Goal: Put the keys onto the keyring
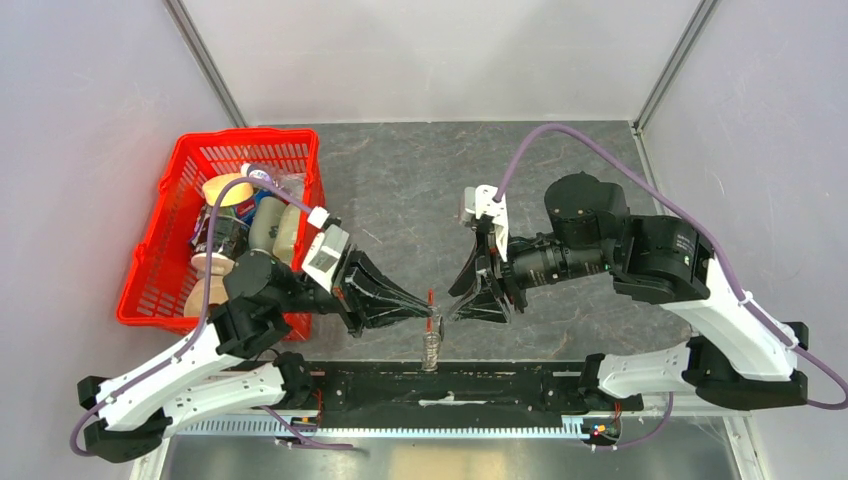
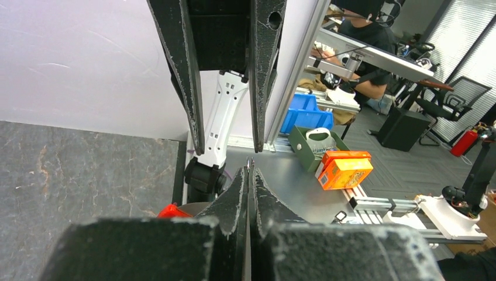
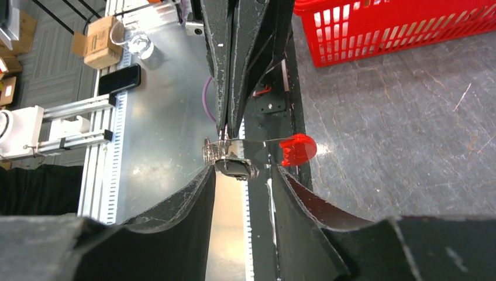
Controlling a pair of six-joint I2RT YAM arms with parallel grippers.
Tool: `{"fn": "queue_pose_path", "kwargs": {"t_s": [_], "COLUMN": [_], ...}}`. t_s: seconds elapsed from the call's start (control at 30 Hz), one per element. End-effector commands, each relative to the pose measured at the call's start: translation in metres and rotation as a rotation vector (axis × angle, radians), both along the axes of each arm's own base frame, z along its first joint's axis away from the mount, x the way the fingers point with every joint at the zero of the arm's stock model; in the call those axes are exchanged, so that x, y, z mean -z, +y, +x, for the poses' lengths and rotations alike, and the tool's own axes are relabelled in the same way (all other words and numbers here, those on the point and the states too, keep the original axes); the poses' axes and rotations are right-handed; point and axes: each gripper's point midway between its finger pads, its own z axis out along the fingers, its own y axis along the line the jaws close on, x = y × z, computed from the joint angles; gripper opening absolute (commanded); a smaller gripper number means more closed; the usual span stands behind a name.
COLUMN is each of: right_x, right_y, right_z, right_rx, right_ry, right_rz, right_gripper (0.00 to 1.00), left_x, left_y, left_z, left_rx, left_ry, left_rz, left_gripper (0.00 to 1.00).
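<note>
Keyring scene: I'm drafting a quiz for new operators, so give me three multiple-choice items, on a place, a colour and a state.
1. The basket stands: A) on the table's left B) on its right C) between the arms
2. The keyring's tab is: A) blue B) red C) green
3. The right gripper is: A) open B) shut on the keyring C) shut on nothing
Answers: A, it sits left in the top view; B, the tab shows bright red; A, its fingers stand apart.
</note>
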Motion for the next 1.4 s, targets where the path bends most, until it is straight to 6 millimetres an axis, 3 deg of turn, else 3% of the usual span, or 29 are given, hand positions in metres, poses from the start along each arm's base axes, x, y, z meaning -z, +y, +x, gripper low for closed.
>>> {"fn": "queue_pose_path", "kwargs": {"t_s": [0.0, 0.33, 0.73, 1.37], "right_x": [-0.031, -0.036, -0.037, -0.05], "right_y": [0.007, 0.019, 0.015, 0.019], "right_z": [-0.001, 0.001, 0.002, 0.01], "right_rx": [0.006, 0.0, 0.01, 0.06], "right_ry": [-0.023, -0.019, -0.035, -0.05], "right_rz": [0.156, 0.217, 0.235, 0.32], "right_gripper": [0.49, 0.5, 0.48, 0.36], "left_x": [-0.029, -0.039, -0.049, -0.054], "left_y": [0.008, 0.012, 0.017, 0.016], "left_z": [0.0, 0.01, 0.017, 0.021], "left_rx": [-0.022, -0.076, -0.118, -0.125], "left_ry": [-0.005, 0.021, 0.032, 0.047], "left_rz": [-0.142, -0.247, -0.321, -0.36], "left_gripper": [0.02, 0.02, 0.02, 0.02]}}
